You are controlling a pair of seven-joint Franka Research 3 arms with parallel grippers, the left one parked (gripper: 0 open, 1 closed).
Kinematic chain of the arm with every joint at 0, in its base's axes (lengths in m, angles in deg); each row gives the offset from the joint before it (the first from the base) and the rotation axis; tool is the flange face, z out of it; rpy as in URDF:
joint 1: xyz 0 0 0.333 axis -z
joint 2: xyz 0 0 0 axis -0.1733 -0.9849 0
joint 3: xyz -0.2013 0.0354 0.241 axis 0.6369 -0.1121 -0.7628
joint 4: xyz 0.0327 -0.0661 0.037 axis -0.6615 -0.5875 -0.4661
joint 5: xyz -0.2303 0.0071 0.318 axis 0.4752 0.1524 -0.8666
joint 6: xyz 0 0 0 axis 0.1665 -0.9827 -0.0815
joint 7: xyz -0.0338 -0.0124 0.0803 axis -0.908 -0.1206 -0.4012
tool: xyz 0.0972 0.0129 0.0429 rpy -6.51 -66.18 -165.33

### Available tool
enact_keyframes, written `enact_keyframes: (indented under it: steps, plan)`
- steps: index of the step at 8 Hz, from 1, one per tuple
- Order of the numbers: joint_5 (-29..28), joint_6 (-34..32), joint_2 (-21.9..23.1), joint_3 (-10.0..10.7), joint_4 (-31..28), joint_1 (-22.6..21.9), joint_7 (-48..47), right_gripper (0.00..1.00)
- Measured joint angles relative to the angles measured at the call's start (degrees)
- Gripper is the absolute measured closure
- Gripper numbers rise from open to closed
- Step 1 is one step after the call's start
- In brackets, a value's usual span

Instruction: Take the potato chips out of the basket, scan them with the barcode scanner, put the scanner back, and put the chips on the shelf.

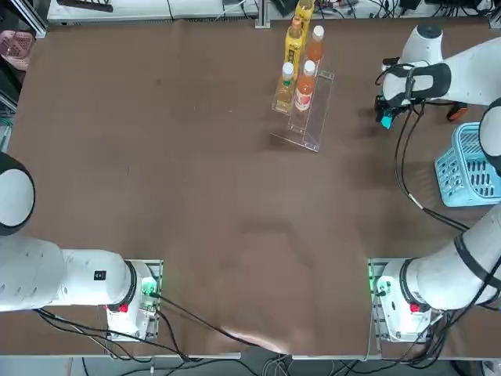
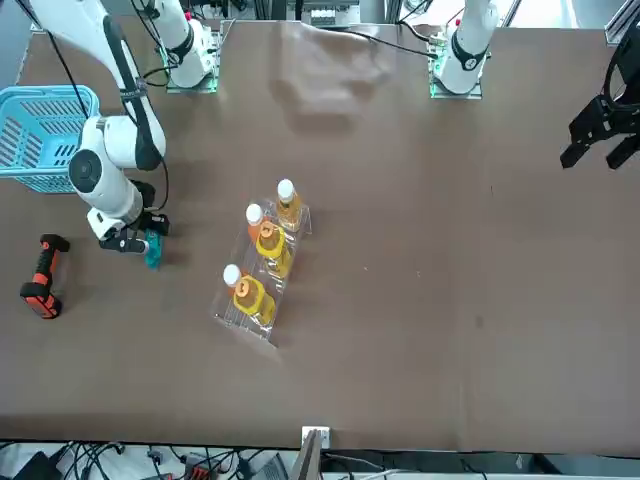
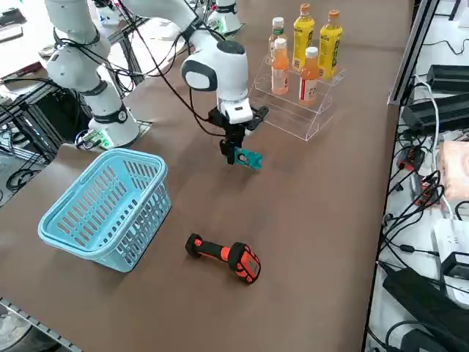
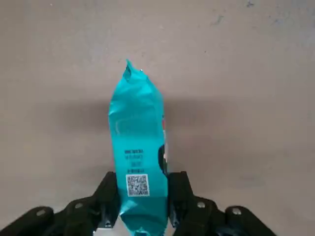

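The right gripper (image 3: 234, 155) hangs above the brown tabletop (image 3: 315, 220) near its far right corner, its two black fingers (image 4: 109, 194) closed tight on the lower end of the small teal-blue packet of potato chips (image 4: 138, 147); the packet juts out past the fingertips, clear of the table, with a printed square code on the face turned to the wrist camera; the light blue plastic basket with open lattice sides (image 3: 102, 209) sits at the right edge of the tabletop, nearer the robot than the gripper and well apart from it; the black pistol-shaped barcode scanner with orange-red accents (image 3: 223, 257) lies on its side close to the far right corner, between the basket and the far edge, apart from both packet and gripper; the clear acrylic stepped shelf (image 1: 307, 117) stands near the far edge, to the left of the gripper, carrying orange and yellow drink bottles (image 3: 311, 44) upright on its steps.
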Motion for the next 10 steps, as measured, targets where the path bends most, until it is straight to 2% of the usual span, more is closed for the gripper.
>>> enact_keyframes:
  steps: [4, 5, 6, 7, 8, 10]
  plan:
    - [0.0, 1.0, -1.0, 0.0, 0.0, 0.0, 0.0, 0.44]
    - [0.0, 1.0, -1.2, 0.0, 0.0, 0.0, 0.0, 0.40]
    - [0.0, 1.0, -1.3, 0.0, 0.0, 0.0, -0.1, 0.32]
    - [0.0, 1.0, -1.3, 0.0, 0.0, 0.0, -0.1, 0.12]
    - [0.0, 0.6, -1.0, 0.0, 0.1, 0.0, -0.1, 0.00]
    - [0.0, -2.8, 1.6, 0.1, 0.9, 0.0, -0.1, 0.00]
